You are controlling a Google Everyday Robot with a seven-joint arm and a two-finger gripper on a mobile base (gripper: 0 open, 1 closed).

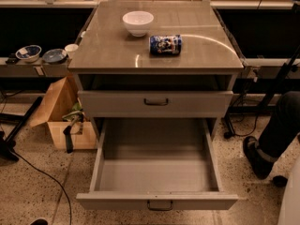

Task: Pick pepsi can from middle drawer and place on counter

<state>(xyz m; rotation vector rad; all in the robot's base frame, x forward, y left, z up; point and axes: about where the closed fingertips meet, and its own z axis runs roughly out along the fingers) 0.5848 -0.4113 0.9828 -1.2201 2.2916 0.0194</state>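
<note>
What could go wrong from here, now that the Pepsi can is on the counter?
1. The can lies on its side on the glossy counter, so it might roll toward the front edge.
2. The drawer stands pulled out and empty. A person's shoe is close to its right side and could catch it.
The claw is out of view, so I cannot judge any risk from it.
</note>
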